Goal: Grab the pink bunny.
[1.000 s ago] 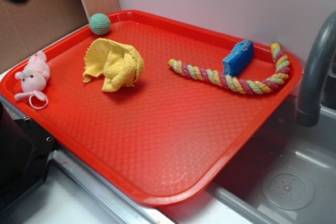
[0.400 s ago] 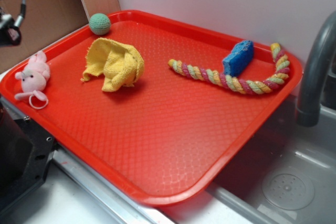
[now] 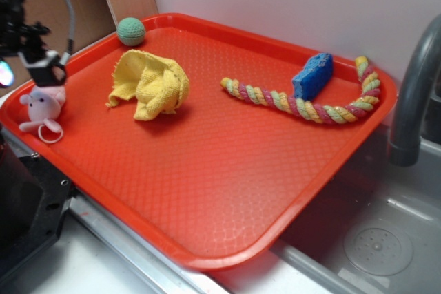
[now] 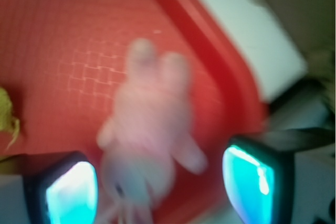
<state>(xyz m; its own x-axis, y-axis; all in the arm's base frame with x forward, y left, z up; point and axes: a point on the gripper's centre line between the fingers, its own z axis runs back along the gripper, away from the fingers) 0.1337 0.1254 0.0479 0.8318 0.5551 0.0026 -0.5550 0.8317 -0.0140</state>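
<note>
The pink bunny (image 3: 41,107) lies at the left edge of the red tray (image 3: 227,191), its thin loop toward the front. My gripper (image 3: 47,72) hangs just above the bunny's legs, which it hides. In the wrist view the bunny (image 4: 149,129) is blurred and lies between my two fingers (image 4: 71,192), closer to the left one. My gripper (image 4: 160,184) is open, with a wide gap and nothing held.
A crumpled yellow cloth (image 3: 150,84) lies right of the bunny. A green knitted ball (image 3: 131,31) sits at the tray's back corner. A coloured rope (image 3: 303,105) and a blue sponge (image 3: 313,75) lie at the right. A grey faucet (image 3: 413,94) stands over the sink.
My gripper has come down from the upper left to just over the bunny, now covering its legs. The bunny and the other things have not moved.
</note>
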